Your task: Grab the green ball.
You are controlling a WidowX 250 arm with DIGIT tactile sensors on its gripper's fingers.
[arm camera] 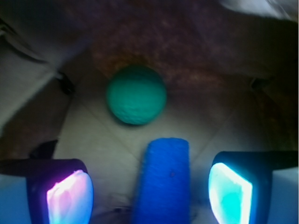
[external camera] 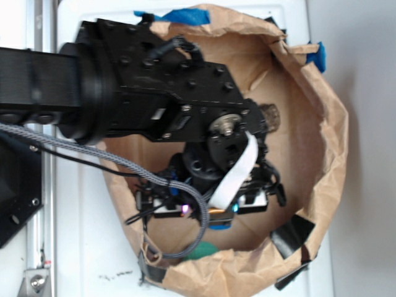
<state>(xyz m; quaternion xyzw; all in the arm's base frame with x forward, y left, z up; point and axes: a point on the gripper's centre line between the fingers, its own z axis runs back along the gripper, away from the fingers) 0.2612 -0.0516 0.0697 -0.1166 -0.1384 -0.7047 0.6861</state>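
From the outside camera I see the paper bag (external camera: pixel 322 124) first — a wide brown one, its rim rolled down and crumpled, fixed with bits of blue tape (external camera: pixel 317 55) and black tape (external camera: pixel 291 238) to the white surface (external camera: pixel 93 260). My arm (external camera: pixel 136 86) fills the upper left of that view and reaches down into the bag, with a braided cable (external camera: pixel 93 154) trailing under it. The gripper (arm camera: pixel 149 189) is inside the bag, low over the floor, and its fingers (arm camera: pixel 70 196) are spread apart, grasping nothing; both pads glow, one pinkish, one cyan. Between them, touching neither that I can tell, lies the blue sponge (arm camera: pixel 163 182), long side pointing away from the camera. The green ball (arm camera: pixel 136 94) sits just beyond the far end of the sponge, slightly toward the left finger's side, ahead of the fingertips and not between them — clear of both. From outside only a sliver of the ball (external camera: pixel 203 250) shows near the bag's lower rim. A brown lump (external camera: pixel 270 116) rests by the far wall.
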